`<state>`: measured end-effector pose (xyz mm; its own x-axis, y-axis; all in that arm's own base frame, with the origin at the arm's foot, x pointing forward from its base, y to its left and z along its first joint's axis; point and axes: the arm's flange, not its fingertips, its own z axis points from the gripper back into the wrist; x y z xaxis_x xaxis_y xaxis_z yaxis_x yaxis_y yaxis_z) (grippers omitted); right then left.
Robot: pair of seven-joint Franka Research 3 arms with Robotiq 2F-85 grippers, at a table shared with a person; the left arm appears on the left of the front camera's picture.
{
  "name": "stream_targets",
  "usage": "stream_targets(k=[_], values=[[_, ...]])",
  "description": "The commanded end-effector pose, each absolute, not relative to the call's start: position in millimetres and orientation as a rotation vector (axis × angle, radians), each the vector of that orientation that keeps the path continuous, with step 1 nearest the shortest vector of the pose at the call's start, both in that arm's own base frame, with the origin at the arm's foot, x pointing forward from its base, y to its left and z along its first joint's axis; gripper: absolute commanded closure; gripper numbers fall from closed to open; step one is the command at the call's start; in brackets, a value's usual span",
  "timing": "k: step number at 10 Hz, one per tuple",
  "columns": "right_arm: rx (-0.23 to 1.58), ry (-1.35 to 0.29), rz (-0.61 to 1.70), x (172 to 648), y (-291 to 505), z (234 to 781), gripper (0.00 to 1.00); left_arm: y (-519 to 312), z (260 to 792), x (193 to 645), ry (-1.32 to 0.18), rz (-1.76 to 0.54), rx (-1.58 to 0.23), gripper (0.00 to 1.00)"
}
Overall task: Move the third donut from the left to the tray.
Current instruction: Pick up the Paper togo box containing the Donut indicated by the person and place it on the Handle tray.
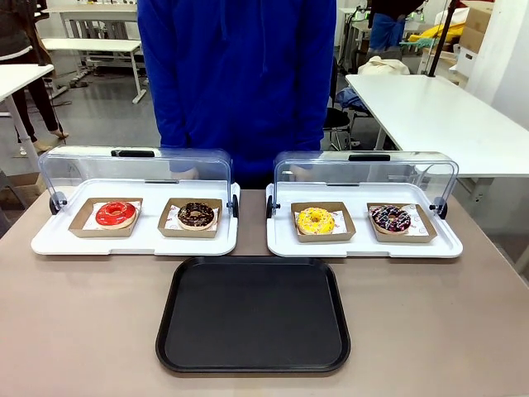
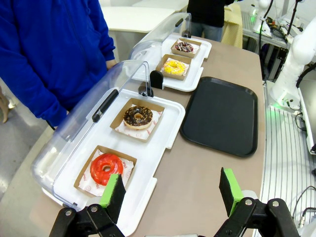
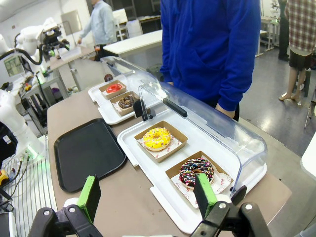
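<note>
The yellow-iced donut (image 1: 315, 220) (image 2: 174, 67) (image 3: 157, 138) lies in its brown cardboard box on the right white tray (image 1: 364, 246), third from the left in the row. The black tray (image 1: 254, 314) (image 2: 221, 114) (image 3: 88, 152) lies bare on the near side of the table. My left gripper (image 2: 171, 190) is open, held high, away from the left white tray and the red donut (image 2: 106, 168). My right gripper (image 3: 147, 195) is open and held high, away from the right white tray and the sprinkled chocolate donut (image 3: 197, 171). Neither holds anything.
The left white tray (image 1: 132, 241) carries a red donut (image 1: 115, 213) and a chocolate donut (image 1: 196, 215). Both clear domed lids (image 1: 136, 165) are swung open toward the far side. A person in a blue top (image 1: 235, 74) stands behind the trays. White tables stand farther off.
</note>
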<state>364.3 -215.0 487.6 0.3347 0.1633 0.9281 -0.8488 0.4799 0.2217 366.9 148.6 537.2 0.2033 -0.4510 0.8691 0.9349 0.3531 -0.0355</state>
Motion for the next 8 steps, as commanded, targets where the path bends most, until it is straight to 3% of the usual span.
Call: stream_targets(k=[1, 8], values=[[0.823, -1.052, 0.784, 368.4, -215.9, 489.2, 0.0, 148.3, 537.9, 368.1, -0.924, -1.09, -0.67, 0.0], [0.823, -1.052, 0.784, 368.4, -215.9, 489.2, 0.0, 148.3, 537.9, 368.1, -0.924, -1.09, -0.67, 0.0]])
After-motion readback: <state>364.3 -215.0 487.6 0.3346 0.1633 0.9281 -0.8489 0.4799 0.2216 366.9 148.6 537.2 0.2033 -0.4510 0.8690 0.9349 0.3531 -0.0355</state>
